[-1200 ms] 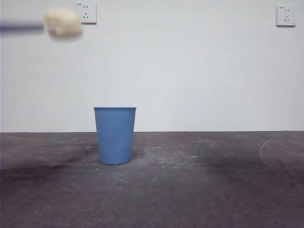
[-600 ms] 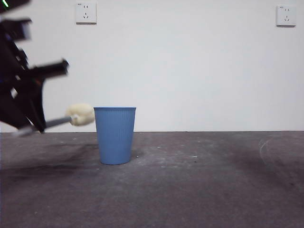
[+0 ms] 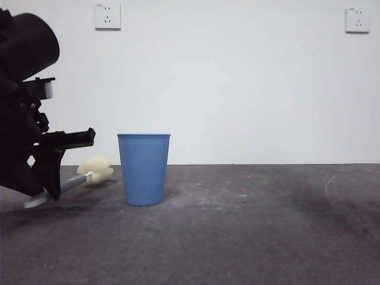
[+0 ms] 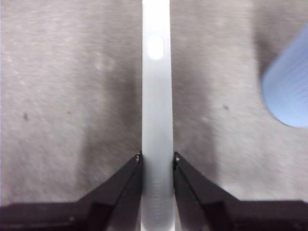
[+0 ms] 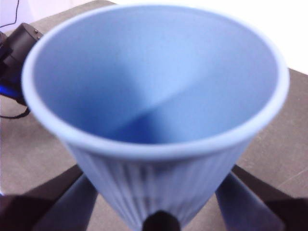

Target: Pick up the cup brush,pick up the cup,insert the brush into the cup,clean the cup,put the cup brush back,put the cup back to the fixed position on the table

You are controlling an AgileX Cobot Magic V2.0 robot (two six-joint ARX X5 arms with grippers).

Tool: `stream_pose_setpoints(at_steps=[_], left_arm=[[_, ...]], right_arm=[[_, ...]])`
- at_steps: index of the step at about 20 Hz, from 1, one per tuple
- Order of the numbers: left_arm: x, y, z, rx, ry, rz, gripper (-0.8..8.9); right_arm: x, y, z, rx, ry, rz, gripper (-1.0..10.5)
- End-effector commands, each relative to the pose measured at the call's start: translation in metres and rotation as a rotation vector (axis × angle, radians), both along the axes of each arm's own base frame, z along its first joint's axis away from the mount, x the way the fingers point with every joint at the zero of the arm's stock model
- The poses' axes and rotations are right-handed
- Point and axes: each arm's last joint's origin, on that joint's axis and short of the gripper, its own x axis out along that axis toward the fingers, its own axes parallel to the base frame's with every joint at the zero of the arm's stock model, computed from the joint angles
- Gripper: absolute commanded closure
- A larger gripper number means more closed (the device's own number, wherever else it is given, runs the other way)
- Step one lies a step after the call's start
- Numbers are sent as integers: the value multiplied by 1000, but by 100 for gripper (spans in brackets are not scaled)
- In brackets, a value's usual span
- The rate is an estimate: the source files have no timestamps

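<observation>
The cup brush (image 3: 95, 169) hangs low over the table (image 3: 249, 237), just left of a blue ribbed cup (image 3: 143, 169) that stands upright on it. Its cream sponge head points toward that cup. My left gripper (image 3: 56, 181) is shut on the grey handle (image 4: 156, 96), jaws pressed to both sides in the left wrist view (image 4: 156, 161). That view also catches the standing cup (image 4: 288, 91) at its edge. Another blue cup (image 5: 154, 96) sits in my right gripper (image 5: 156, 219), its open mouth facing the camera and a jaw on each side. The front view does not show the right arm.
Two wall sockets (image 3: 107, 16) (image 3: 357, 19) sit high on the white wall behind. A black arm with a cable (image 5: 19, 43) shows beyond the held cup in the right wrist view.
My left arm has come down from the top left corner with the brush. The sponge head dropped from socket height to just above the table beside the standing cup.
</observation>
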Motion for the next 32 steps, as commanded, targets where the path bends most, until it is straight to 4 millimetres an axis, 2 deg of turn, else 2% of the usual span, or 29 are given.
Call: stream_pose_setpoints(at_steps=[1, 13, 14, 15, 17, 18, 19, 25, 29, 32], left_arm=[[2, 1, -5, 17, -6, -11, 822], [7, -3, -24, 13, 50, -27, 808], [7, -3, -24, 5, 57, -35, 772], [6, -3, -24, -6, 65, -47, 684], [5, -3, -24, -18, 81, -59, 441], [3, -3, -22, -25, 89, -67, 395], [3, -3, -21, -28, 93, -70, 395], [-5, 0, 0, -53, 50, -79, 395], [-18, 5, 32, -86, -36, -86, 395], [-37, 10, 64, -171, -129, -140, 396]], right_arm=[[0, 0, 2, 29, 1, -7, 963], [0, 1, 2, 37, 5, -7, 963], [0, 1, 2, 37, 6, -7, 963], [0, 1, 2, 37, 6, -6, 963], [0, 0, 2, 34, 8, -7, 963], [0, 0, 2, 32, 8, -7, 963], [0, 0, 2, 32, 8, -7, 963], [2, 2, 4, 32, -39, -25, 963], [9, 13, 7, 5, -123, -29, 963], [20, 34, -3, 14, -172, -13, 963]])
